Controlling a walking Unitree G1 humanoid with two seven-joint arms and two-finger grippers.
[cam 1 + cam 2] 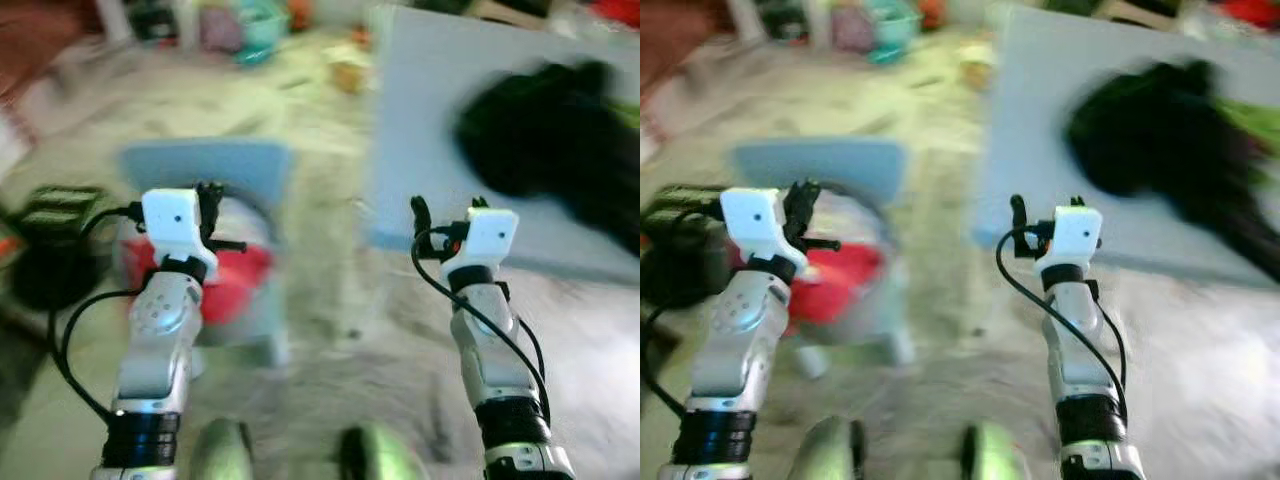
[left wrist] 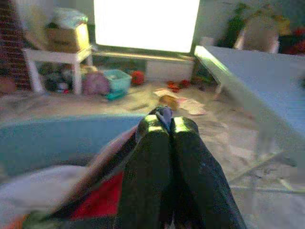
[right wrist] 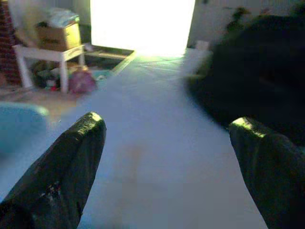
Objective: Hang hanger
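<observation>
- The left gripper (image 2: 164, 125) is seen with its two black fingers pressed together, and something thin and pale is pinched at the tips; it is too blurred to be told whether this is the hanger.
- This gripper is held above a light blue chair (image 1: 205, 165), on which red cloth (image 1: 232, 280) and white cloth are lying.
- The right gripper (image 3: 167, 138) is seen with its fingers (image 3: 71, 157) spread wide apart, and nothing is held between them.
- It is raised over the near edge of a pale blue table (image 1: 1040, 120).
- A heap of black clothes (image 1: 1140, 130) is lying on the table, further from the robot.
- Both head views are blurred.
</observation>
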